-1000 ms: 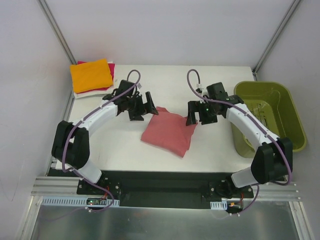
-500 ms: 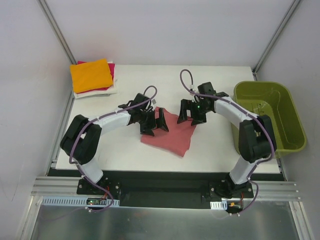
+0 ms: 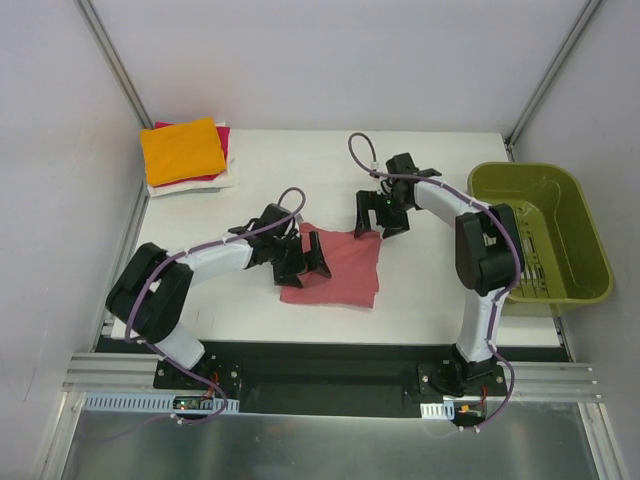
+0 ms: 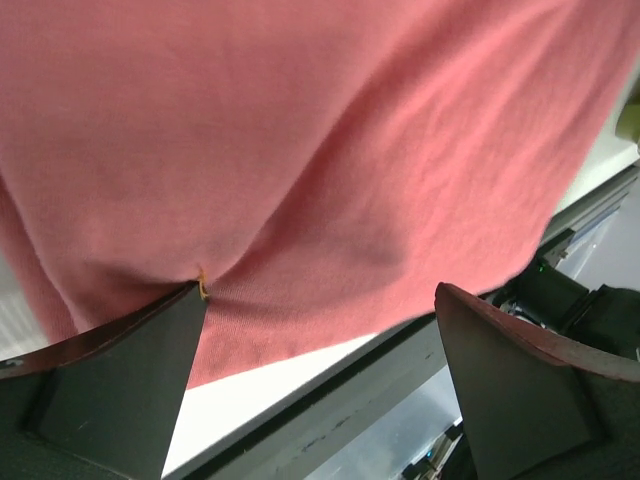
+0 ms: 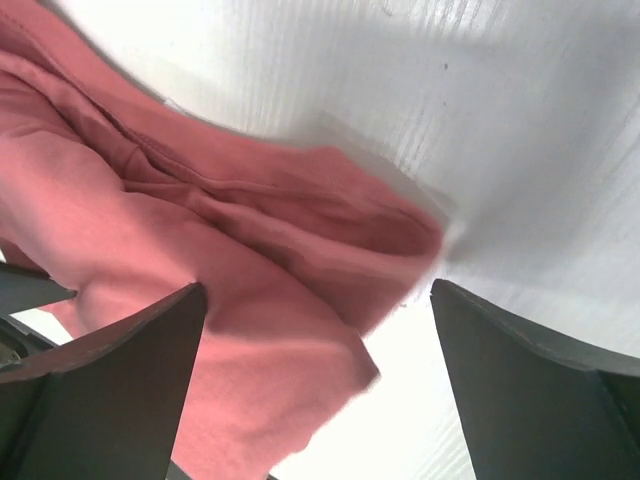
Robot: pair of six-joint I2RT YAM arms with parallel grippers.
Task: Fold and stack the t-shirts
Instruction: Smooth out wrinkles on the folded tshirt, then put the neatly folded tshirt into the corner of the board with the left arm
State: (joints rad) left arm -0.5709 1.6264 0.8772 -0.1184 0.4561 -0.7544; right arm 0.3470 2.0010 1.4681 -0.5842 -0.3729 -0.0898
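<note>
At the ten o'clock corner of the table (image 3: pixel 440 170), a stack (image 3: pixel 183 155) of folded shirts is already sitting, orange on top with magenta and white showing beneath. That part is looking done. The left gripper (image 3: pixel 304 260) is hovering with its jaws spread wide, grasping nothing, at the nine o'clock edge of the red shirt (image 3: pixel 345 272). This shirt is lying near the middle of the table, folded into a rough square but not yet carried to the stack. Judging from this, what is left is any last tidying of the fold and the move onto the pile. The right gripper (image 3: pixel 378 218) is likewise standing wide open and empty, at the shirt's twelve o'clock edge, touching or just above the cloth. The green basket (image 3: pixel 590 250) is sitting off the table's three o'clock side.

Compared with a second ago, the shirt is now lying squarer to the table rather than skewed like a diamond. Both grippers have moved in closer around it, the left one sliding toward the centre.
</note>
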